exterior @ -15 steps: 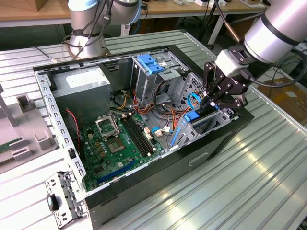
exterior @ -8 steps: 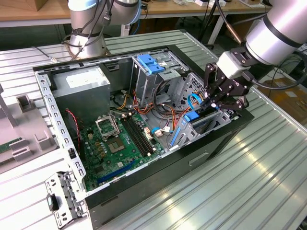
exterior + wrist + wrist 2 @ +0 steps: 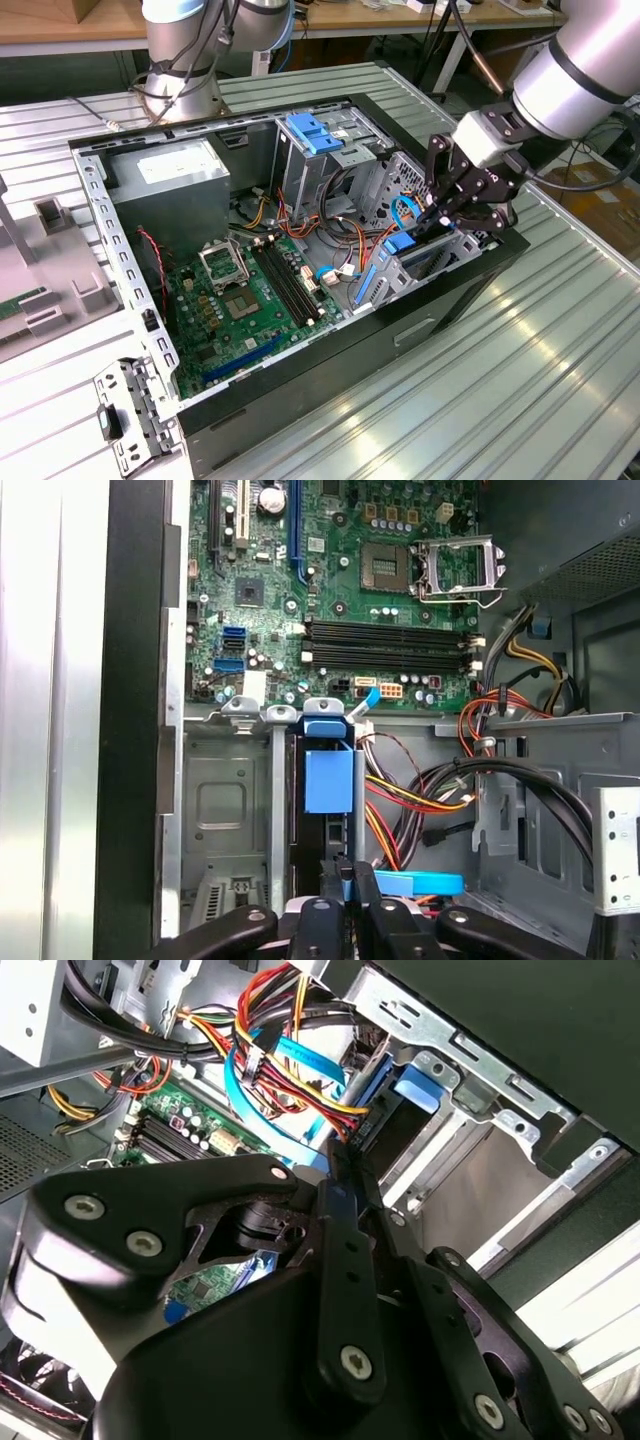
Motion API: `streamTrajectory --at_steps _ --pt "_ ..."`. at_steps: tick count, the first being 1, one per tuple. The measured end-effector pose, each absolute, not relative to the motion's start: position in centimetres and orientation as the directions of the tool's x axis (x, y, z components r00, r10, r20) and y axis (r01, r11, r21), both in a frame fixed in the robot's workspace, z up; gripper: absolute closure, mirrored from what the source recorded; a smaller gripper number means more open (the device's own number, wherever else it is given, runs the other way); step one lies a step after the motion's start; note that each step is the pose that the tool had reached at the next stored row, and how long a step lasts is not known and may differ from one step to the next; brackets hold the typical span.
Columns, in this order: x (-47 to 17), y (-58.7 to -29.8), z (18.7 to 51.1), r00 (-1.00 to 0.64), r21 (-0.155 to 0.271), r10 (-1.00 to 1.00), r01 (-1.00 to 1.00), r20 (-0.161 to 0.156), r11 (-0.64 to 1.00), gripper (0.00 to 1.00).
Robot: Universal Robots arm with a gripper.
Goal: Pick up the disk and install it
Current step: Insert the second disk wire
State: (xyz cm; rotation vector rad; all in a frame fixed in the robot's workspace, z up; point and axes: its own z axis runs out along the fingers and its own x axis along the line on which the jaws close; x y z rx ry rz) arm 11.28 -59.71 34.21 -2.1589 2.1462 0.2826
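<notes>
The disk [image 3: 328, 780] stands on edge in a slot of the metal drive bay [image 3: 225, 810] at the case's front corner, with its blue carrier frame facing the camera. In the exterior view the disk [image 3: 400, 243] sits low in that bay, on the exterior view's right of the open computer case [image 3: 300, 400]. My gripper [image 3: 440, 215] reaches down onto it from above. In both wrist views the black fingers [image 3: 362, 885] pinch the blue edge of the carrier. The gripper [image 3: 338, 1185] is shut on it, and most of the drive body is hidden inside the bay.
Bundled power cables and a blue data cable [image 3: 420, 883] crowd the space beside the bay. The motherboard [image 3: 240, 300] lies on the case floor, beside the grey power-supply box [image 3: 170, 190]. A blue latch [image 3: 312, 135] tops the rear drive cage. A second arm's base [image 3: 185, 60] stands behind the case.
</notes>
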Motion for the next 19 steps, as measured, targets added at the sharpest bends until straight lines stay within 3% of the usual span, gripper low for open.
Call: streamTrajectory --at_steps 7,9,10,11,19 --pt "11.28 -59.79 34.13 -0.001 0.07 -0.982 -0.997 -0.189 -0.013 0.84" --pt "11.28 -59.8 34.13 -0.001 0.07 -0.982 -0.997 -0.189 -0.013 0.71" --pt "11.28 -59.8 34.12 -0.001 0.07 -0.982 -0.997 -0.189 -0.013 0.71" --pt "11.28 -59.8 34.12 -0.001 0.07 -0.982 -0.997 -0.19 -0.013 0.64" --pt "11.28 -59.81 34.97 -0.001 0.07 -0.981 -0.997 -0.196 -0.013 0.64"
